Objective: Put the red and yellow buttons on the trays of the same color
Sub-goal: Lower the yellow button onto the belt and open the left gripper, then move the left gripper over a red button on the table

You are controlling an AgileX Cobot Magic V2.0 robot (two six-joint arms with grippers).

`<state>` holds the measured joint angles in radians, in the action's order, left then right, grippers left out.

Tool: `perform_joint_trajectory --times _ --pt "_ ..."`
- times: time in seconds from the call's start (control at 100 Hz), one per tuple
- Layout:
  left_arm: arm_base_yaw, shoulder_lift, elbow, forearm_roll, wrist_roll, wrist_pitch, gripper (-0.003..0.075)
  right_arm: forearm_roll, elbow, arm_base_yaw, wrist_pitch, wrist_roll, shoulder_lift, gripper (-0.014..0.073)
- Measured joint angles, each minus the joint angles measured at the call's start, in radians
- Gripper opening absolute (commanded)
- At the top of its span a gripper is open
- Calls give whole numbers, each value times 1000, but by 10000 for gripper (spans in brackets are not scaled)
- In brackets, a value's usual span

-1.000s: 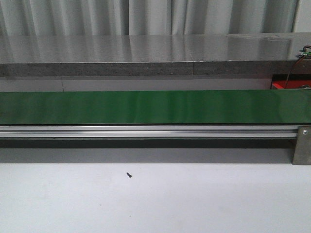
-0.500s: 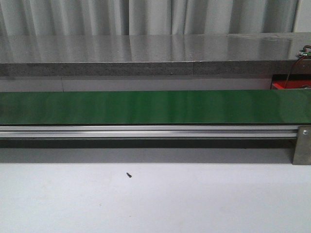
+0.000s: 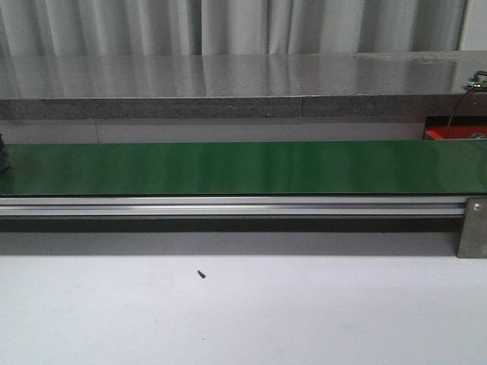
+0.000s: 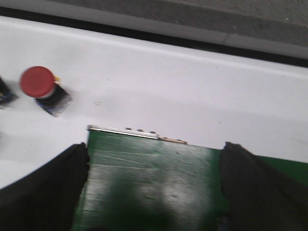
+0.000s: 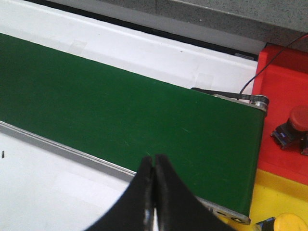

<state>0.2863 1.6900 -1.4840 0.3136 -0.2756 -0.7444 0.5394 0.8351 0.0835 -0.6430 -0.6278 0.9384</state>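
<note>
across the whole front view runs the green conveyor belt (image 3: 243,167), matte and flat, on a ribbed aluminium rail. at its far end sit a red tray (image 5: 284,96) and a yellow tray (image 5: 284,197), smooth plastic; one red button (image 5: 299,119) already rests on red, a yellow button (image 5: 284,223) on yellow. another red button (image 4: 38,83), a domed cap on a dark base, stands on the white table beyond the belt's near end, off to one side ahead of the left gripper (image 4: 154,192), whose fingers are spread wide and empty. the right gripper (image 5: 153,185) is pressed closed, empty, well apart from it.
</note>
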Motion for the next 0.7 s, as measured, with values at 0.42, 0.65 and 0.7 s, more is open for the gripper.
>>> perform_joint_trajectory --times 0.42,0.65,0.7 --pt "283 119 -6 -63 0 86 547 0 0 0 0 0 0 -67" --pt "324 239 -68 -107 0 92 547 0 0 0 0 0 0 -67" --pt "325 262 -88 -108 0 93 547 0 0 0 0 0 0 -67"
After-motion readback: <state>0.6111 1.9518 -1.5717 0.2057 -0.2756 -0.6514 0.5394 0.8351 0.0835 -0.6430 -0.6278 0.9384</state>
